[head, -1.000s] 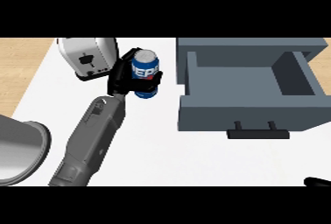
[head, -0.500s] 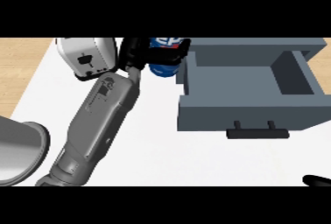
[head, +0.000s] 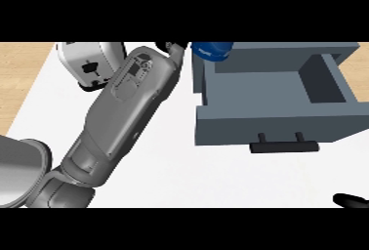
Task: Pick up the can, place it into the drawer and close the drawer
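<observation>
1 can clasped by left robot hand at top edge | over open drawer's rear-left corner

Can: blue body, with only its lower part showing at the upper edge of the view; label markings cannot be read. It sits over the rear left corner of the drawer, overlapping the left wall's top edge, and is not inside the cavity. Black fingers of the left hand curl against its left side.

Drawer: grey-blue box, standing open, pulled out toward the viewer over the white counter. The front panel is plain and flat, with a black bar handle on two short posts, centred on its lower edge. The side walls and inner floor are visible from above.
</observation>
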You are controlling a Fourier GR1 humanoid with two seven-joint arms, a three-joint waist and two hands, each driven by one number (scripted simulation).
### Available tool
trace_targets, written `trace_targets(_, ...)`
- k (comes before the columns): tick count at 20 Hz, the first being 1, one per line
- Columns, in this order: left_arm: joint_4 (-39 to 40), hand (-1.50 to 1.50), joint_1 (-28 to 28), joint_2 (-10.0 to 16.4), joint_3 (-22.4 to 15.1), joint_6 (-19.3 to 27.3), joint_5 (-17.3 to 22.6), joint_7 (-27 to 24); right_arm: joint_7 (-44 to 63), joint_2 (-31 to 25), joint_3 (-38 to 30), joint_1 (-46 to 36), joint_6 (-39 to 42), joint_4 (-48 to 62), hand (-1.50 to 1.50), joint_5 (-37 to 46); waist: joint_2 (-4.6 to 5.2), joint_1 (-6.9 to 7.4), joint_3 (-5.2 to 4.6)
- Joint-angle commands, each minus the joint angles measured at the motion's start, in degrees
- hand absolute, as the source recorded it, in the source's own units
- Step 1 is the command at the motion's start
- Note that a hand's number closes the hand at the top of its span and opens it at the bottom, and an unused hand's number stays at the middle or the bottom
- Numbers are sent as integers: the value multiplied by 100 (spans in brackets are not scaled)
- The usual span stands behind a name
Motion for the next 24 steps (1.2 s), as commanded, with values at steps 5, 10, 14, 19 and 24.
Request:
trace_targets(5, 1233, 150, -1046, -2, -287, 223, 452, -207, 171, -70, 44, -336, -128, 30, -150, 53, 32, -87, 1)
trace_targets(10, 1924, 150, -1830, -2, -521, 434, 702, -13, 120, -172, 51, -459, -32, 254, -150, 22, 62, -190, 8)
trace_targets(14, 2351, 150, -1887, -2, -669, 580, 976, -329, 338, -193, -38, -228, 53, -309, -150, -283, 80, -365, 11)
trace_targets(19, 2660, 150, -2208, -2, -973, 925, 1106, -439, 236, -114, 199, -453, -58, 16, -150, 43, 108, -376, 16)
trace_targets(24, 2843, -150, -2234, -2, -1193, 1363, 1450, -446, 481, -365, 105, -753, -13, 91, -150, -116, 145, -525, 19)
